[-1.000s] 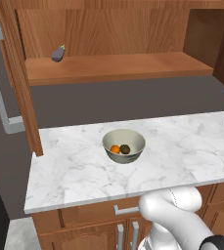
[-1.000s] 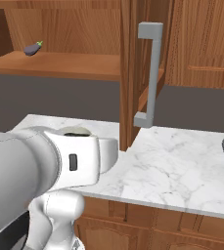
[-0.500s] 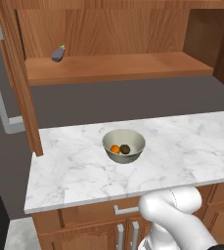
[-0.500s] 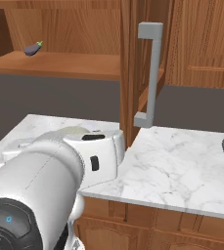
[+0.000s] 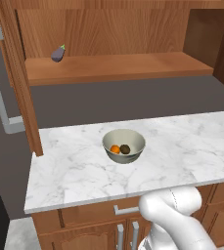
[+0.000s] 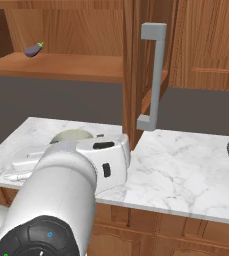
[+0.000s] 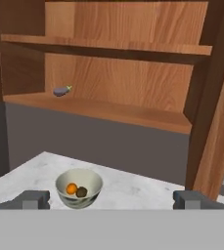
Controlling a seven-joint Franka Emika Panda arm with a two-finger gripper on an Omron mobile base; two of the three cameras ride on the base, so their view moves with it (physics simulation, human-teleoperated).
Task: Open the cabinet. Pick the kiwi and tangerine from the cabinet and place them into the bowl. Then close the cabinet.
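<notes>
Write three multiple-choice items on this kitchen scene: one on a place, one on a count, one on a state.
1. Where is the eggplant?
A. in the bowl
B. on the cabinet shelf
C. on the counter

2. How many fruits lie in the bowl?
A. none
B. one
C. two

3. How do the cabinet doors stand?
A. both open
B. both shut
C. one shut

Answers:
1. B: it lies at the shelf's left end.
2. C: the tangerine and the kiwi lie side by side in it.
3. A: both doors are swung out, leaving the shelf exposed.
</notes>
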